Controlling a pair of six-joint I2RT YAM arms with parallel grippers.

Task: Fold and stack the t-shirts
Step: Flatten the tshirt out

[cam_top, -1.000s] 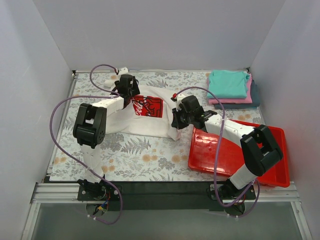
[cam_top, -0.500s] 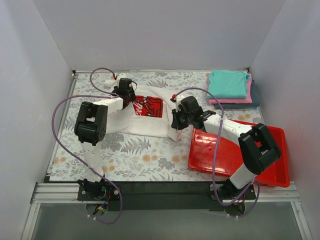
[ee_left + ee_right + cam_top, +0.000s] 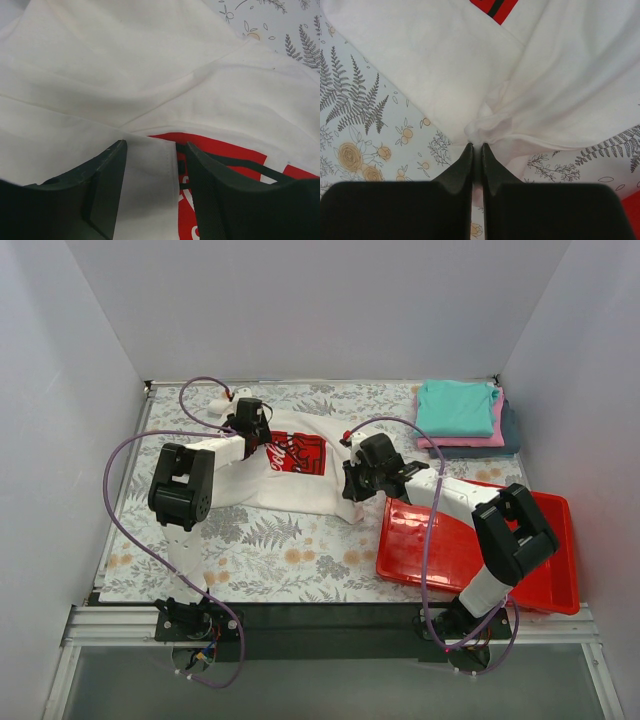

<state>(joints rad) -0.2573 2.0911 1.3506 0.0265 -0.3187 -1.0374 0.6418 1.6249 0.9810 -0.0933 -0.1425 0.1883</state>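
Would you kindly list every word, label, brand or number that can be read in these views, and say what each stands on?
Red logo print on the white t-shirt: white script, readable as 'Cola' from above; the left wrist view shows only its edge, with no legible letters.
Folded t-shirts and red tray: no text visible.

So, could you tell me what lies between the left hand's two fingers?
A hemmed flap of the white t-shirt, beside its red print; the left wrist view shows it.
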